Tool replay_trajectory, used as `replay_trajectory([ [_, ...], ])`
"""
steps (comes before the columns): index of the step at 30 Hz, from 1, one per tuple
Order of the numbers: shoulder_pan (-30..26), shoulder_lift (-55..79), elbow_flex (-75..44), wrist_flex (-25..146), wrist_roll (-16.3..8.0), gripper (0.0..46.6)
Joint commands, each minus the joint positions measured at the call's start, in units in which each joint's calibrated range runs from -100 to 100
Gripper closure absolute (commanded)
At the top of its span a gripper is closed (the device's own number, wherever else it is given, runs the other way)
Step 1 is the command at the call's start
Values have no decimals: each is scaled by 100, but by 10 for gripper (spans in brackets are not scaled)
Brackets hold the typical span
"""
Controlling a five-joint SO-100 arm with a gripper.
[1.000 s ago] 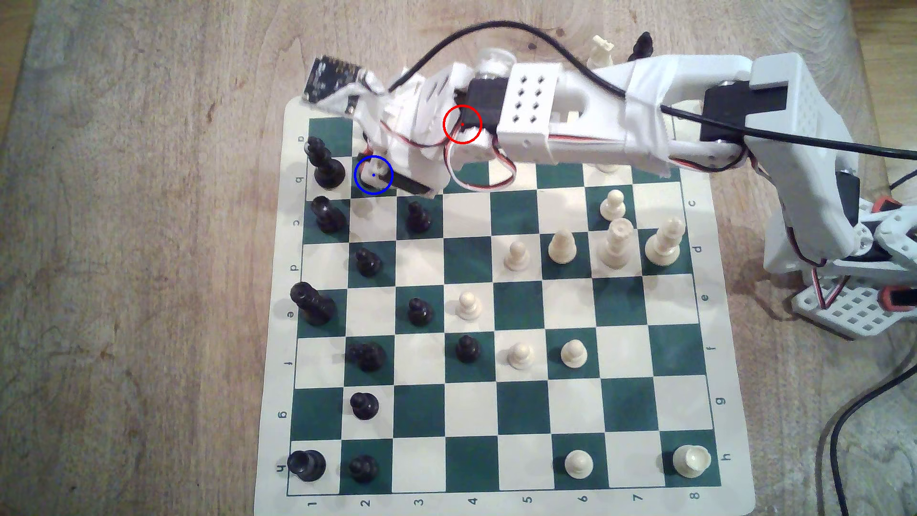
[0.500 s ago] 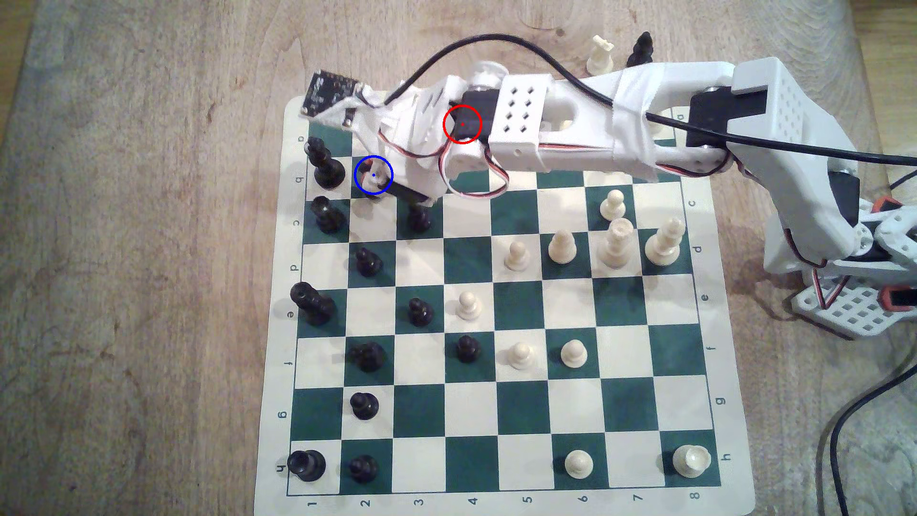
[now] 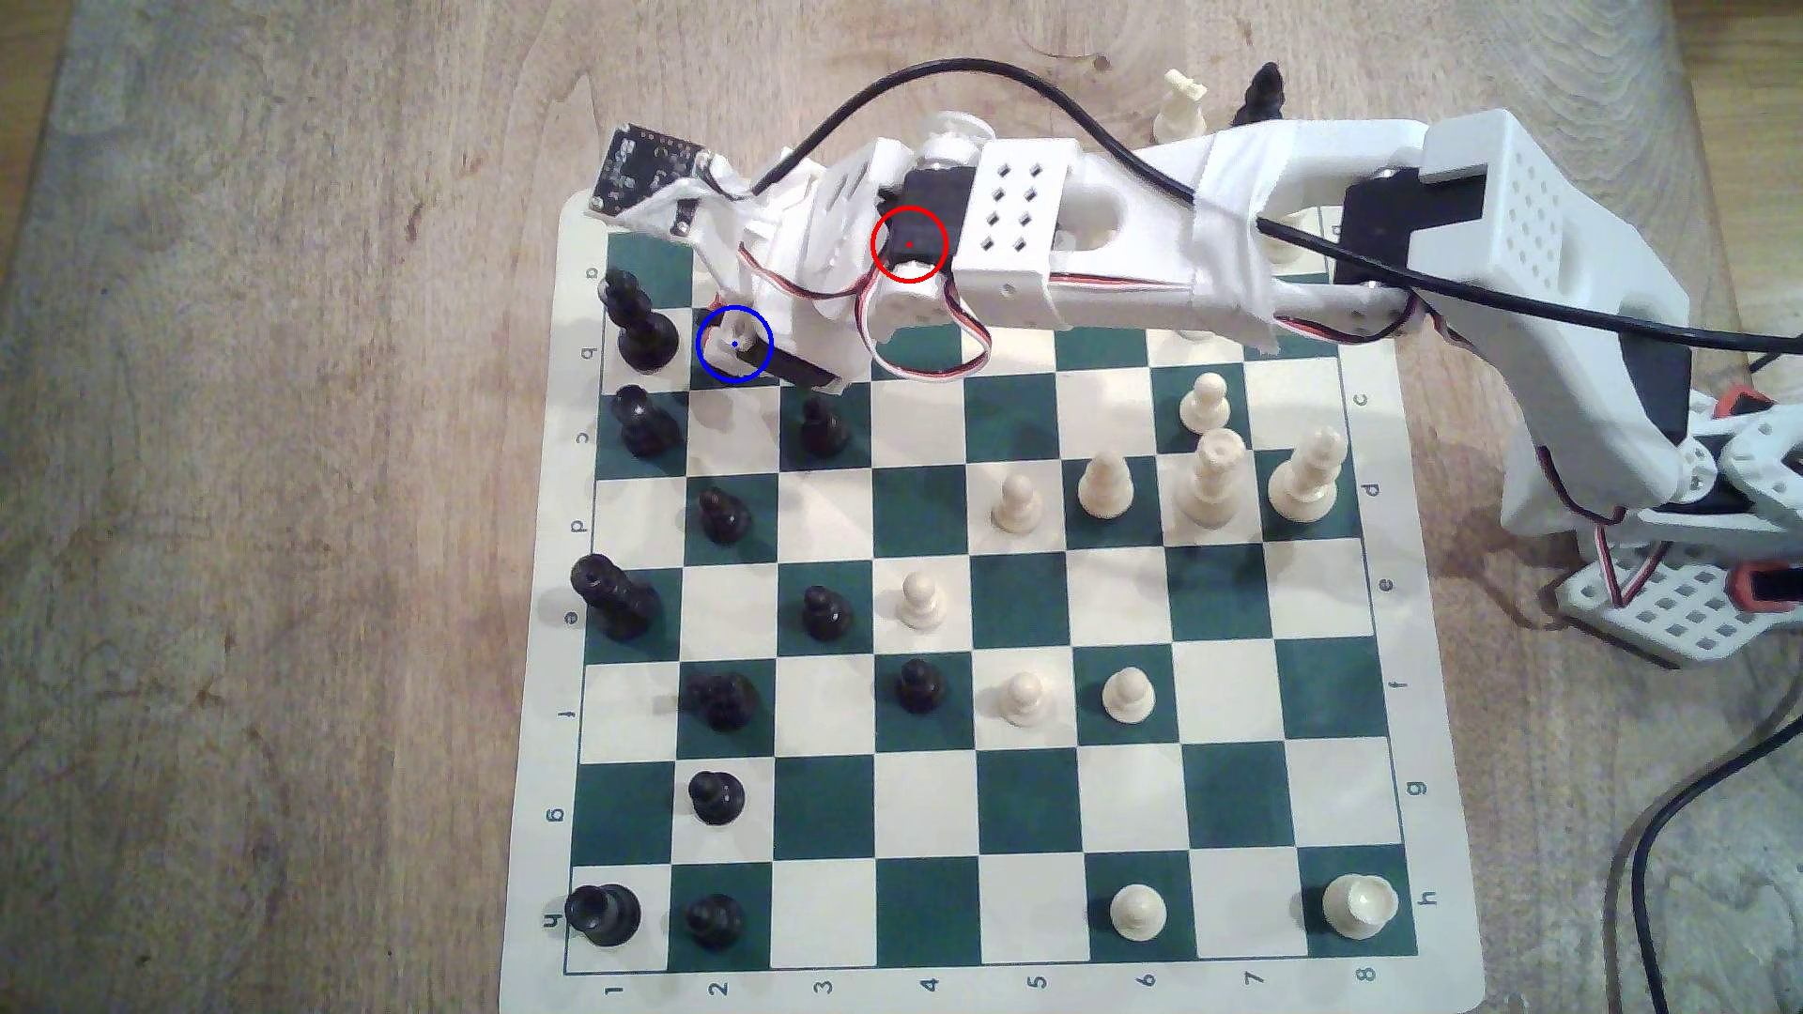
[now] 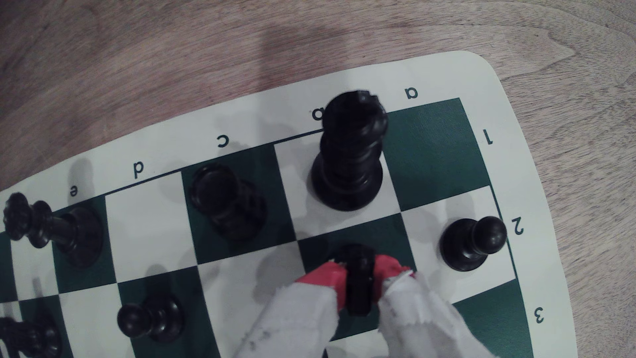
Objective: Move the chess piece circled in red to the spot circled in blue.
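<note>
My red-tipped gripper (image 4: 359,275) clenched on glossy black angular-headed piece (image 4: 359,272) over blue-ringed dark green square (image 4: 358,230). Risk: releasing tilted topples it; tall black turned piece (image 4: 349,155) near.

the board (image 3: 1024,799) has dark green and cream squares. the chess piece (image 4: 359,275) is shiny black between red jaws. the bench (image 3: 293,487) is brown wood.

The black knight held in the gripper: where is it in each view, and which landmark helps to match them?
Exterior view: hidden under the gripper, at the blue ring.
Wrist view: black knight between the red fingertips, over a dark green square.
Shared landmark: tall black piece on the neighbouring white square.
</note>
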Motion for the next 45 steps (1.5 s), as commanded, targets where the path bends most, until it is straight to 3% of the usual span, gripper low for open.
replay_trajectory([
  [1, 94, -174, -345, -79, 10, 464],
  [10, 78, -395, -218, 3, 15, 449],
  [16, 70, -412, -119, -6, -10, 348],
  [19, 70, -488, -119, -6, -24, 336],
  [24, 23, -828, -10, 93, -68, 252],
  [28, -63, -1490, 725, 85, -93, 232],
  [34, -360, -3502, 3753, -956, -15, 229],
  [38, -524, -4886, 5221, -1414, -5, 247],
  [39, -556, -5132, 5512, -1553, 39, 284],
  [40, -579, -5369, 5838, -1734, 122, 362],
  [42, -626, -5768, 6527, -2364, 332, 445],
  [45, -720, -6346, 7542, -3724, 469, 464],
])
